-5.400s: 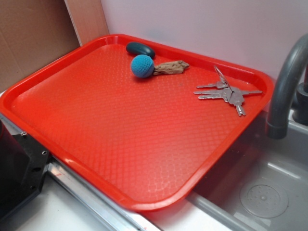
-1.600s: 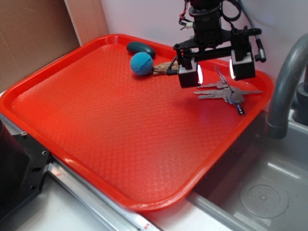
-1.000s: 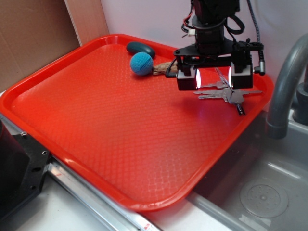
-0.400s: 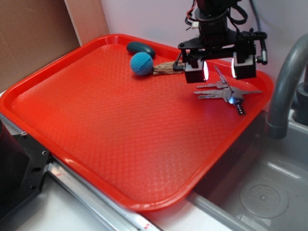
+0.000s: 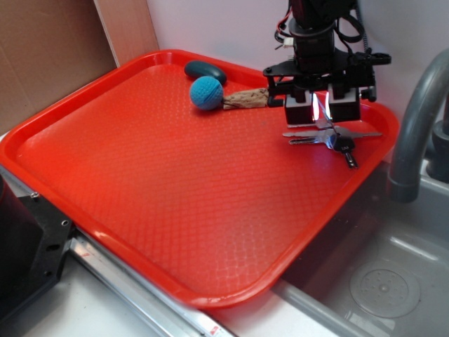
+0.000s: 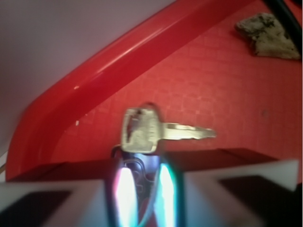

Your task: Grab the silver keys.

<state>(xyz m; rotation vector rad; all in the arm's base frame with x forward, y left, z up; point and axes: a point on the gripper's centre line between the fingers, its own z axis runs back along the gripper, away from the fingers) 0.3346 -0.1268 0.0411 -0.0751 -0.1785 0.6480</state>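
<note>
Gripper (image 5: 321,107) was low over silver keys (image 5: 330,135) near tray's (image 5: 105,210) far right corner, fingers pulled close around key ring. Blue ball (image 5: 207,94) sat near far edge.

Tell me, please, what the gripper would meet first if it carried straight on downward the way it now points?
Most likely the silver keys: the gripper points down right over the bunch on the red tray, jaws nearly closed. The remaining gap is hard to judge.
</note>
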